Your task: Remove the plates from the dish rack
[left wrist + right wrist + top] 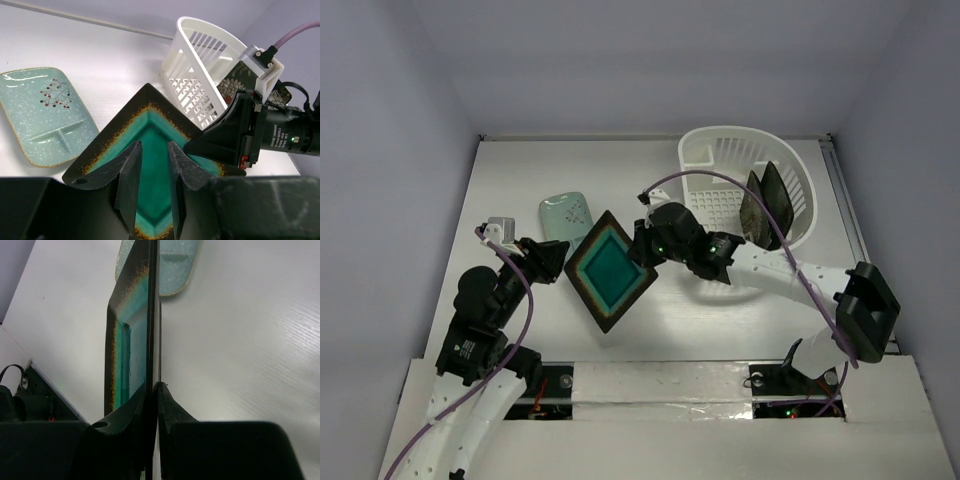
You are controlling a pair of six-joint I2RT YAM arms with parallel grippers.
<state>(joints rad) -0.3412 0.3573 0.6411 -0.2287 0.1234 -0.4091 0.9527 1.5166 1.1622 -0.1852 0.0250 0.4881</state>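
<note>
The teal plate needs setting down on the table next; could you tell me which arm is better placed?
Probably the right. The right gripper is clamped firmly on the rim of the teal plate, whereas the left gripper is open and has no hold on it.

We see a white bench (520,180) with a faint wood grain, closed in by plain, pale lavender-grey walls: a back wall (650,60), a left wall (380,180) and a right wall (910,150). Soft, even light leaves a bright sheen on the bench's near right part. A wrinkled white covering (660,385) lines its near edge.
</note>
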